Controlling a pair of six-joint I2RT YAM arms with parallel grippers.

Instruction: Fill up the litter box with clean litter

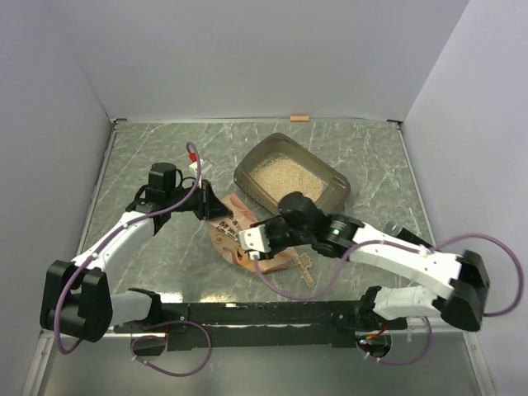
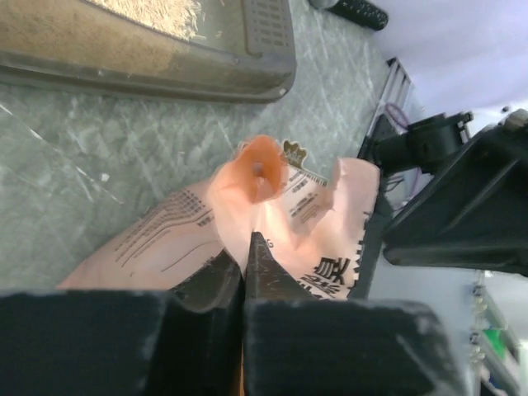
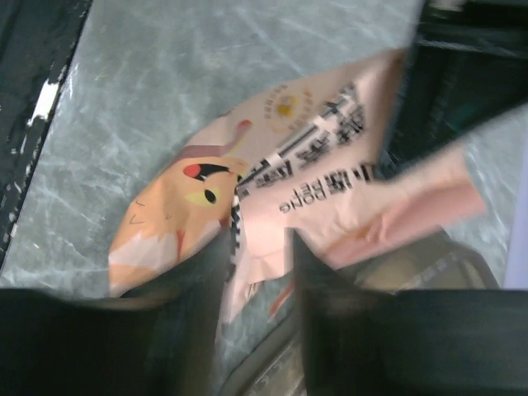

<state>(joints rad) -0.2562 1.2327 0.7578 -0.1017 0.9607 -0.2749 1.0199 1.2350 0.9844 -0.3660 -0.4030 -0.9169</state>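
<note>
Two black two-finger grippers meet over the crinkled orange-pink printed bag (image 1: 224, 233), which lies on the grey marbled table (image 1: 148, 157) at the middle of the overhead view. It sits just below and beside the dark brown-grey plastic litter box (image 1: 285, 139) in the upper centre. Pale beige sandy litter (image 1: 285, 175) already lies on that tray's floor. The left gripper (image 2: 247, 247) is pressed together, pinching a fold of the bag's film. The right gripper (image 3: 257, 256) stands spread, with a loose flap in the gap. The bag looks thin, limp and slippery, and any contents would likely shift, so a gathered corner or sealed edge seems the best hold.
</note>
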